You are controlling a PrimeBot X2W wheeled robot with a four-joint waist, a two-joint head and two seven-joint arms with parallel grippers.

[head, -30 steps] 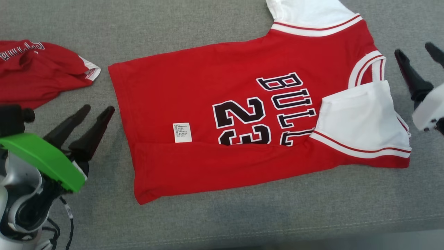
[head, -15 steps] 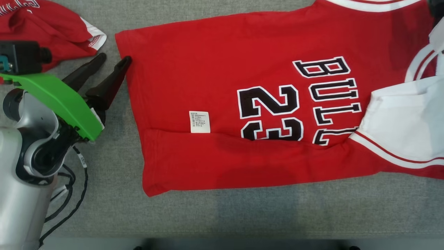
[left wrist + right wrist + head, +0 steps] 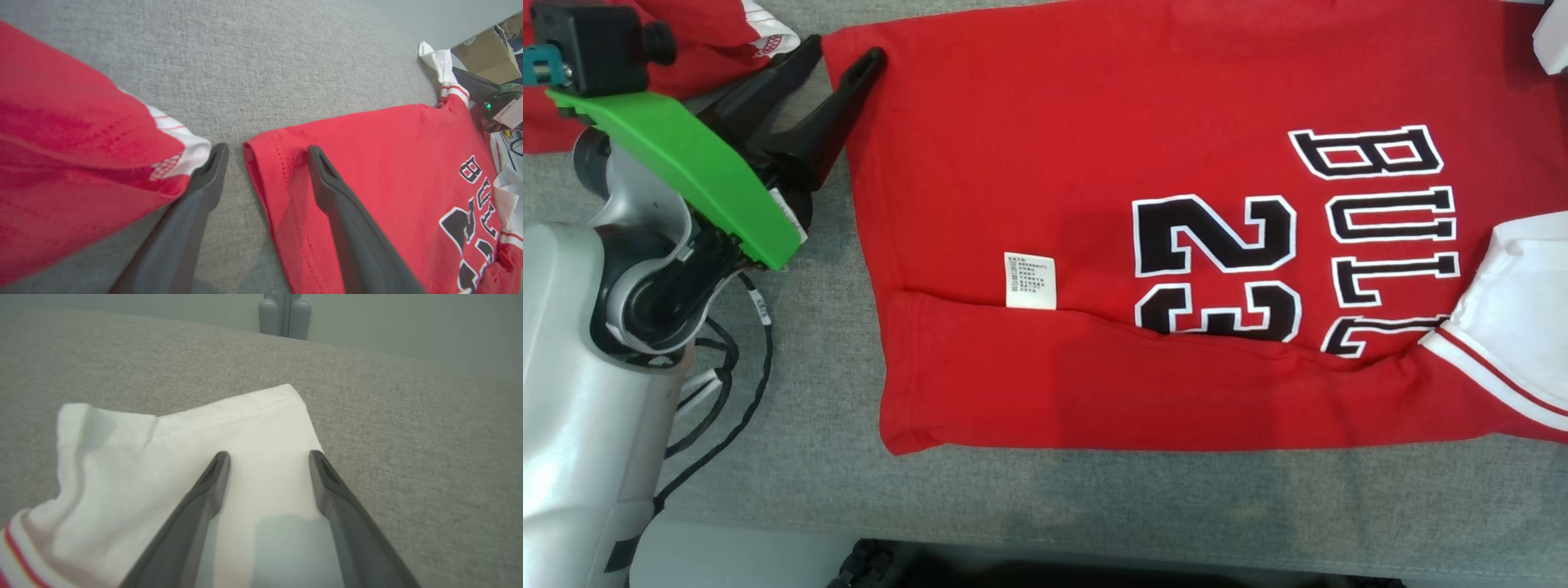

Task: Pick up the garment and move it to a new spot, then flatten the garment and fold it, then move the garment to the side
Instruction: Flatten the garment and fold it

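Left pincer (image 3: 841,51) (image 3: 267,150): fingers parted wide, gripping nothing. Straddles the far hem corner of the red cotton basketball jersey with black "BULL 23" lettering (image 3: 1094,163) (image 3: 388,171). One finger over the red cloth just inside the hem, the other on the bare grey fabric surface (image 3: 1094,506), just beside the white-trimmed edge of a second, crumpled red garment (image 3: 711,24) (image 3: 81,143).

Right pincer (image 3: 268,454): likewise spread, clamped on nothing, both fingers above the jersey's white sleeve (image 3: 163,457), tips short of its far hem. Contact with the cloth not discernible.

Outward from there: jersey lying flat across the surface, hem toward the left arm, sleeves toward the right. Near long side folded up over the body as far as a small white care label (image 3: 1030,282), hiding the lower part of the numerals. Past the surface's edge in the left wrist view, a brown cardboard box (image 3: 486,57).
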